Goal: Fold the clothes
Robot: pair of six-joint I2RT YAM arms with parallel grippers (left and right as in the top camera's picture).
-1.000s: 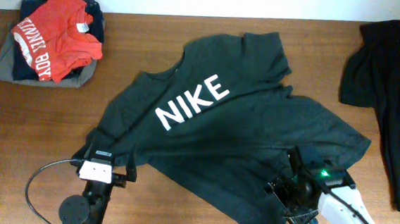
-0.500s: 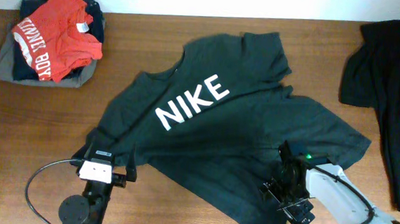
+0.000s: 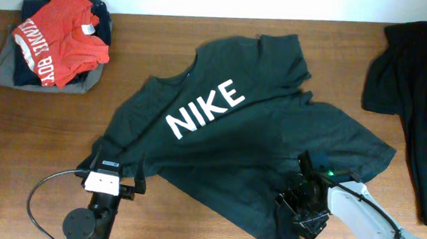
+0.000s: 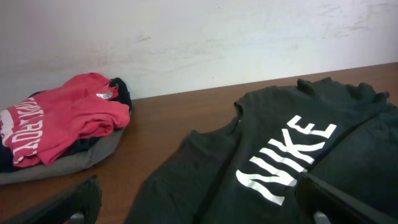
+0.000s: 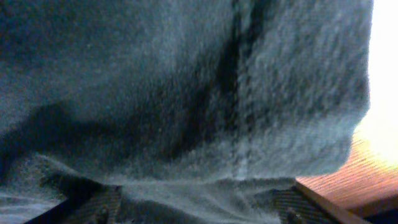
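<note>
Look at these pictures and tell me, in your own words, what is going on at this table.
Two robot arms are set to fold a black NIKE T-shirt spread print-up on the table. The right gripper is down on its near hem, jaws apart with fabric bunched between them. The left gripper sits open at the shirt's near left edge, holding nothing. A red tee tops a pile at the back left.
</note>
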